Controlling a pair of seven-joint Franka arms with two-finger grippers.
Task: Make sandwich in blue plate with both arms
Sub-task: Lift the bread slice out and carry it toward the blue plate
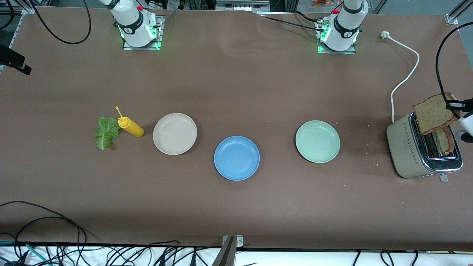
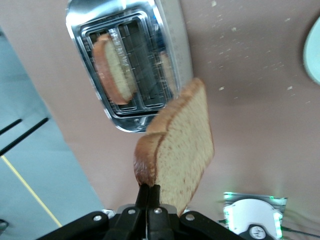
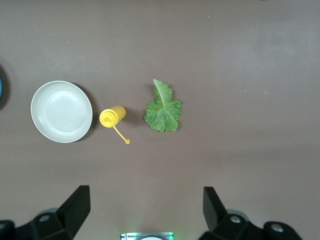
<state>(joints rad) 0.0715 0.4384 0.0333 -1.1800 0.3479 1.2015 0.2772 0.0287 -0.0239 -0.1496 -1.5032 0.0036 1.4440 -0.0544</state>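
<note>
Above the toaster [image 1: 421, 151], the left claw [image 2: 149, 192] pinched a tan-brown bread slice [image 2: 182, 145] by its darker crust; another slice [image 2: 114, 67] sat in a slot. High over the lettuce leaf [image 3: 163, 108], the right claw [image 3: 145, 205] hung spread wide. Mid-desk lay the bare blue plate [image 1: 236, 158].

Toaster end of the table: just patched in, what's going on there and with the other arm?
The left gripper is shut on a bread slice, holding it over the toaster; a second slice sits in a slot. The blue plate is bare. The right gripper waits open above the lettuce and yellow bottle.
</note>
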